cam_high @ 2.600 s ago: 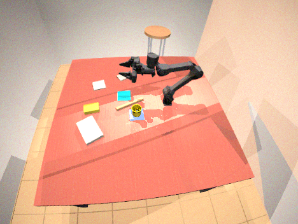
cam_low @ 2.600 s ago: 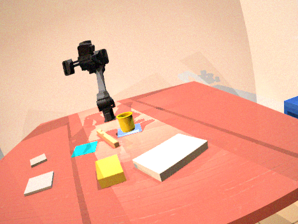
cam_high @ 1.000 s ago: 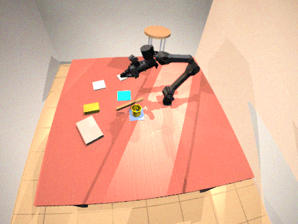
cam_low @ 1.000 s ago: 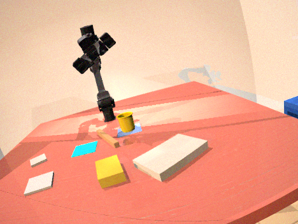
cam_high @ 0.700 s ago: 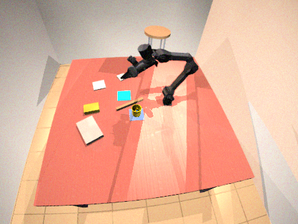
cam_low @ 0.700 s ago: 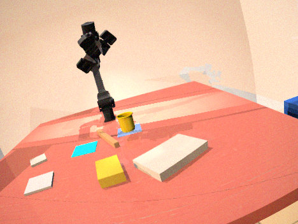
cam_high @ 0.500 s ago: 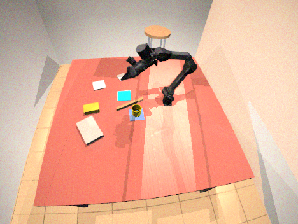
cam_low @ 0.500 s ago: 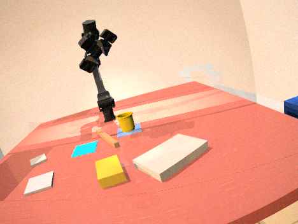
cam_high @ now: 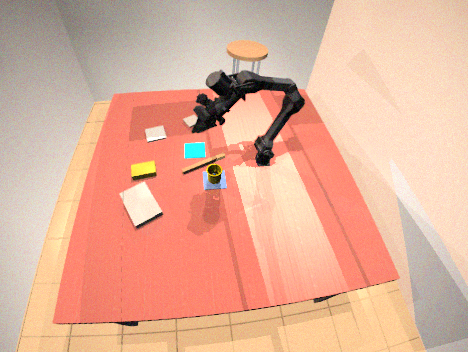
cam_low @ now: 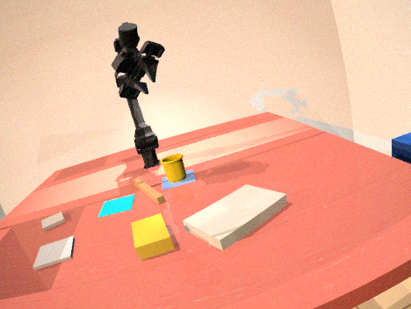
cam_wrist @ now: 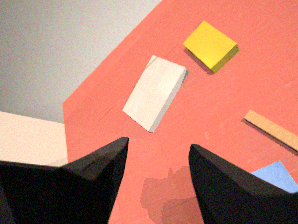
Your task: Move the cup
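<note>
The gripper (cam_low: 151, 72) hung high, its fingers apart. Below it and nearer the camera, the yellow cup (cam_low: 175, 168) stood upright on the blue pad (cam_low: 188, 180). Also lower than the gripper, the cyan pad (cam_low: 117, 205) lay beside a wooden stick (cam_low: 149, 191).

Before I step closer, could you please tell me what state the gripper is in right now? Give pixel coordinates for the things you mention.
Gripper (cam_high: 197, 127) (cam_low: 141, 88) (cam_wrist: 159, 147): open, with nothing between the fingers; the yellow cup (cam_high: 214, 175) (cam_low: 174, 168) stands apart on the blue pad (cam_high: 215, 187) (cam_low: 190, 177).
</note>
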Controlling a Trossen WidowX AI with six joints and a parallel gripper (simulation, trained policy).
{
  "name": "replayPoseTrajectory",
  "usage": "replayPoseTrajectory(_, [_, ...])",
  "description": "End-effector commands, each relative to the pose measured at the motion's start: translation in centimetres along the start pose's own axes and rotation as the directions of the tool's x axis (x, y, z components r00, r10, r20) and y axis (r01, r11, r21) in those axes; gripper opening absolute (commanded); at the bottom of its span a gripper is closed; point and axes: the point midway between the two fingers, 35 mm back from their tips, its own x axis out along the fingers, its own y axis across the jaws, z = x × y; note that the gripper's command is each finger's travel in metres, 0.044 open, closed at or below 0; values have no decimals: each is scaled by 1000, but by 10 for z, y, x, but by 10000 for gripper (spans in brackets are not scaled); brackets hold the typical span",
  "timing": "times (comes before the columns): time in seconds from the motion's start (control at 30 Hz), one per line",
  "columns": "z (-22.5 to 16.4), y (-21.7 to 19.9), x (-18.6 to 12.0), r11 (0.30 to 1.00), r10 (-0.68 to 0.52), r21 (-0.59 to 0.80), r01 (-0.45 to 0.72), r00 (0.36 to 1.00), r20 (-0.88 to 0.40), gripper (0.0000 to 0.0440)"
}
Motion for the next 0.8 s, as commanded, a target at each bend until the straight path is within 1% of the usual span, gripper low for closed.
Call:
replayPoseTrajectory(0.0, [-6, -1, 3, 998, -34, 45, 35, 999, -38, 178])
replayPoseTrajectory(0.4, [-23, -12, 12, 969, -165, 161, 188, 976, -144, 169])
replayPoseTrajectory(0.77, [-38, -34, 24, 913, -309, 201, 355, 924, -227, 152])
